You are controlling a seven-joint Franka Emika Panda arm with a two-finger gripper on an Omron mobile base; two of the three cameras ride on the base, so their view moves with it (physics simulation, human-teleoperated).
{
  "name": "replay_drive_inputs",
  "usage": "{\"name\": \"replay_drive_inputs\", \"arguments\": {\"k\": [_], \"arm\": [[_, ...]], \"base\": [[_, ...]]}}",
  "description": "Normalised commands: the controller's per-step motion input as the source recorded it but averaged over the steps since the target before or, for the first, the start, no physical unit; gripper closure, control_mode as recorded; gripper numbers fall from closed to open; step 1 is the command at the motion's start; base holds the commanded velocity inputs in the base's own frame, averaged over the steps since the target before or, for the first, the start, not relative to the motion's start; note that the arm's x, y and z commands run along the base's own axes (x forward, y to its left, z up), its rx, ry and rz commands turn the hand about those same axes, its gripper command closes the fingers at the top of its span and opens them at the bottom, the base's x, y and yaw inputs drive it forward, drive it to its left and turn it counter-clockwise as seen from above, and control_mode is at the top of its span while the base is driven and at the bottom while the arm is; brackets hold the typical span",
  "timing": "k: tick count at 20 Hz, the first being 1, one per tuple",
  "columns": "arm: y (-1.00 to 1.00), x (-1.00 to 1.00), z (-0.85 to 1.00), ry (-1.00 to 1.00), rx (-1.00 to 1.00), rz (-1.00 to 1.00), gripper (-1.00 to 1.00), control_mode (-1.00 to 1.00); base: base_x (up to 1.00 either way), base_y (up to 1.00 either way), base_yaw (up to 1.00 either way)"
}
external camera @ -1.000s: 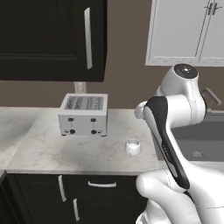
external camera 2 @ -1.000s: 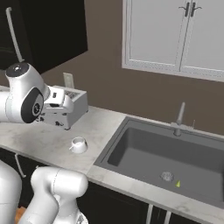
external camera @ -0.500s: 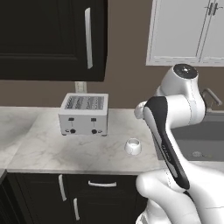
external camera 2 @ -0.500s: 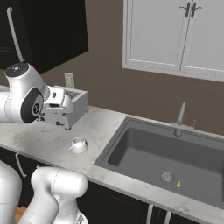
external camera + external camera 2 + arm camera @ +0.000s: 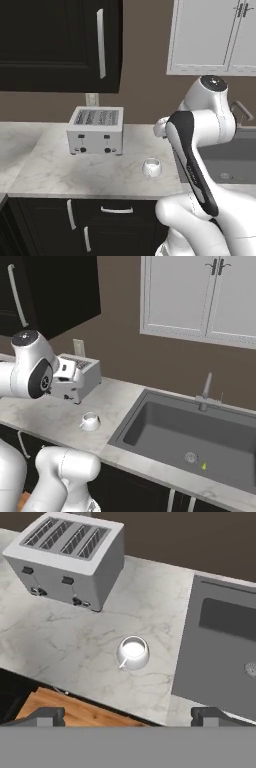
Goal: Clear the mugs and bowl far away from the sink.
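In the left base view, my white arm rises at the lower right, and a squat glossy white mug [image 5: 151, 167] stands on the marble counter [image 5: 60, 170], near the front edge, between a silver toaster [image 5: 96, 131] and the dark sink [image 5: 230, 160]. In the right base view, the same mug [image 5: 90, 421] sits just left of the sink's [image 5: 200, 431] rim, with the grey faucet [image 5: 205, 391] at the back; a small green speck lies near the drain, too small for me to tell what it is. In the hand view, I look down on the mug [image 5: 133, 652], upright with its handle pointing toward the lower left, and my gripper [image 5: 127, 716] hangs above it with its fingertips [image 5: 50, 714] spread as wide as they go, holding and touching nothing. To do this well, I judge I should centre over the mug, turn so my fingers straddle the body clear of the handle, and descend straight before closing.
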Motion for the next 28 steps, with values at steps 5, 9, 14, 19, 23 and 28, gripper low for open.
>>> {"name": "replay_drive_inputs", "arguments": {"k": [5, 9, 14, 19, 23, 28], "arm": [[0.0, 0.0, -0.39, 0.02, 0.14, 0.0, -1.0, -1.0], [0.0, 0.0, -0.39, 0.04, 0.13, 0.0, -1.0, -1.0], [0.04, 0.05, -0.37, 0.06, 0.01, -0.01, -1.0, -1.0], [0.13, 0.07, -0.28, 0.11, 0.0, -0.07, -1.0, -1.0], [0.09, 0.02, -0.19, 0.23, 0.0, -0.1, -1.0, -1.0], [0.0, 0.04, -0.22, 0.22, 0.11, -0.03, -1.0, -1.0]], "base": [[0.0, 0.0, 0.0], [0.0, 0.0, 0.0], [0.0, 0.0, 0.0], [0.0, 0.0, 0.0], [0.0, 0.0, 0.0], [0.0, 0.0, 0.0]]}}
